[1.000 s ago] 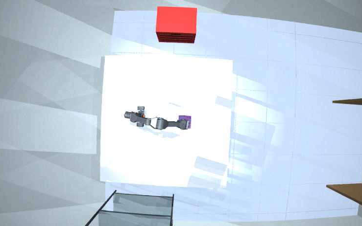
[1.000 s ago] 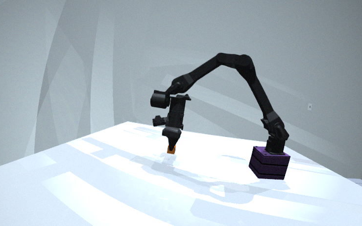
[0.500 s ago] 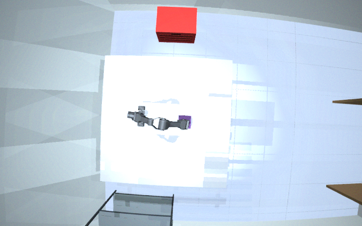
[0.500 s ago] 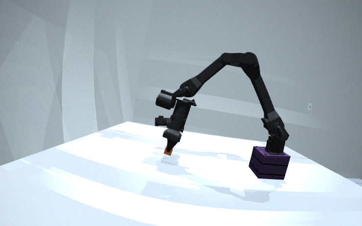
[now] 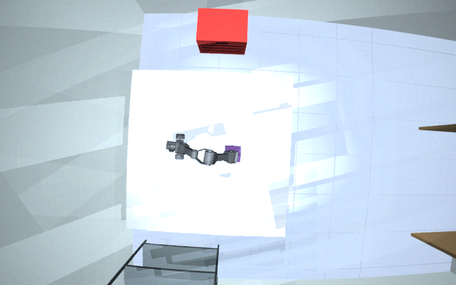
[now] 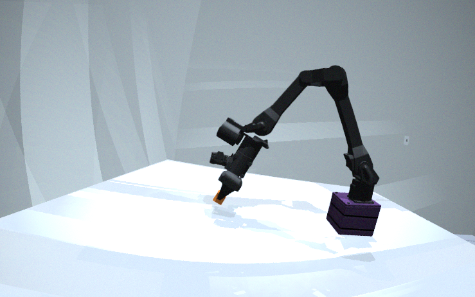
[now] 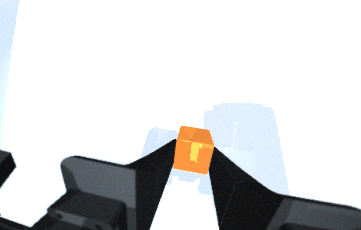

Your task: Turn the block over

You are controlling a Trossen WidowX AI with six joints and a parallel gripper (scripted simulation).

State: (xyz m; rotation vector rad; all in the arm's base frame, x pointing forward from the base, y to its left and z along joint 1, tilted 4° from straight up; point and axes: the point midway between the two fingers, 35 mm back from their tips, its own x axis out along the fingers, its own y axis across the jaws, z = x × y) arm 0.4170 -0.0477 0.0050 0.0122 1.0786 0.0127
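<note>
We are looking at the orange block point(image 7: 192, 150) just below the middle of the wrist view, its yellow mark facing the camera. We are seeing it pinched between the two dark fingers, which are closing on its left and right sides with only a narrow gap between them. In the exterior view the block point(image 6: 218, 197) is hanging tilted, lifted clear of the white table point(image 6: 121, 228), with the gripper point(image 6: 224, 194) leaning down toward the lower left. The black arm point(image 6: 342, 107) is arching over to its purple base point(image 6: 353, 213) at the right. In the top view a red box point(image 5: 222, 29) is sitting at the upper edge.
</note>
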